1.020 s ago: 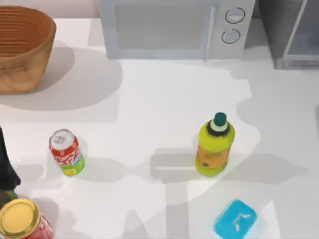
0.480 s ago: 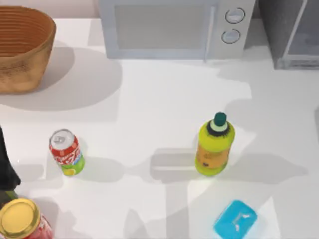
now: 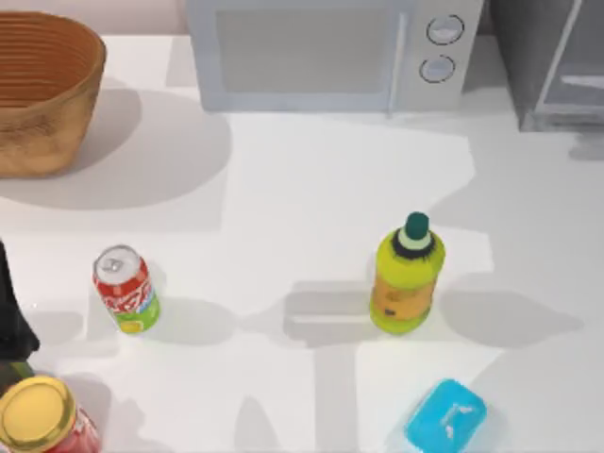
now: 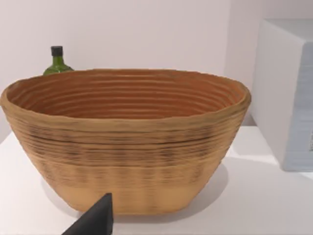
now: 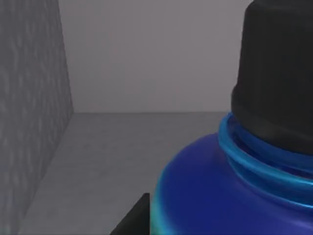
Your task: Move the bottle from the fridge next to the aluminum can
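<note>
The bottle [image 5: 230, 191], blue with a black screw cap, stands very close in the right wrist view, inside the grey fridge [image 5: 34, 117]. A dark part of my right gripper [image 5: 133, 220] shows right beside the bottle's body. In the top view the fridge [image 3: 547, 57] stands at the far right corner, with its glass-paned door. The aluminum can [image 3: 125, 288], red with a green base band, stands upright at the near left. My left arm [image 3: 11, 316] is parked at the left edge, just left of the can.
A wicker basket [image 3: 42, 90] sits at the far left, with a green glass bottle [image 4: 57, 61] behind it. A pale microwave [image 3: 330, 52] stands at the back. A yellow-green bottle [image 3: 406, 274], a turquoise pack [image 3: 445, 415] and a gold-lidded red jar [image 3: 38, 415] stand nearer.
The shadows on the right part of the table have shifted toward the fridge. The can, the yellow-green bottle and the left arm have stayed put.
</note>
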{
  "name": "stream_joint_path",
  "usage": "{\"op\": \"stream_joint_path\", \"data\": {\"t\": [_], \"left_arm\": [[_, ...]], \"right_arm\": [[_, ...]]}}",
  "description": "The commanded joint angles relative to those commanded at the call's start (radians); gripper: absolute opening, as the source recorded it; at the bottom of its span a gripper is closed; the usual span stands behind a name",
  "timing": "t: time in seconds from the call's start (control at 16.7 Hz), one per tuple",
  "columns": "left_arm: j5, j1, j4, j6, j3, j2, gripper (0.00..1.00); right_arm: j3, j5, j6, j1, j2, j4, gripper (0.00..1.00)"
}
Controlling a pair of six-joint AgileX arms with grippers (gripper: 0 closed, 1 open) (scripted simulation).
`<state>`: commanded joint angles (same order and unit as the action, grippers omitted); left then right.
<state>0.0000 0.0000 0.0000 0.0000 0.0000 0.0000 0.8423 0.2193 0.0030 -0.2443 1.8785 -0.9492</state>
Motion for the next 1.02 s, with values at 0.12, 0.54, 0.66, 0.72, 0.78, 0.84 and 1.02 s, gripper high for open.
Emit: {"op": "stream_joint_path", "data": {"t": [0.12,0.54,0.66,0.72,0.78,0.84,1.02], "left_arm": [[0.0,0.0,0.0,0.0,0.0,0.0,1.0],[0.0,0.0,0.0,0.0,0.0,0.0,1.0],[0.0,0.0,0.0,0.0,0.0,0.0,1.0],[0.0,0.0,0.0,0.0,0.0,0.0,1.0],[0.0,0.0,0.0,0.0,0.0,0.0,1.0],[0.0,0.0,0.0,0.0,0.0,0.0,1.0],[0.0,0.0,0.0,0.0,0.0,0.0,1.0]], "right_arm": [[-0.107,0.013,-0.002,-0.014,-0.07,-0.036,0.0],[-0.191,0.026,-0.001,-0.023,-0.131,-0.071,0.0],[-0.185,0.016,0.0,-0.013,-0.133,-0.073,0.0],[-0.173,-0.003,0.002,0.008,-0.136,-0.076,0.0],[-0.158,-0.03,0.005,0.037,-0.139,-0.08,0.0],[-0.139,-0.065,0.009,0.076,-0.141,-0.084,0.0],[-0.067,-0.215,0.026,0.233,-0.135,-0.096,0.0]]}}
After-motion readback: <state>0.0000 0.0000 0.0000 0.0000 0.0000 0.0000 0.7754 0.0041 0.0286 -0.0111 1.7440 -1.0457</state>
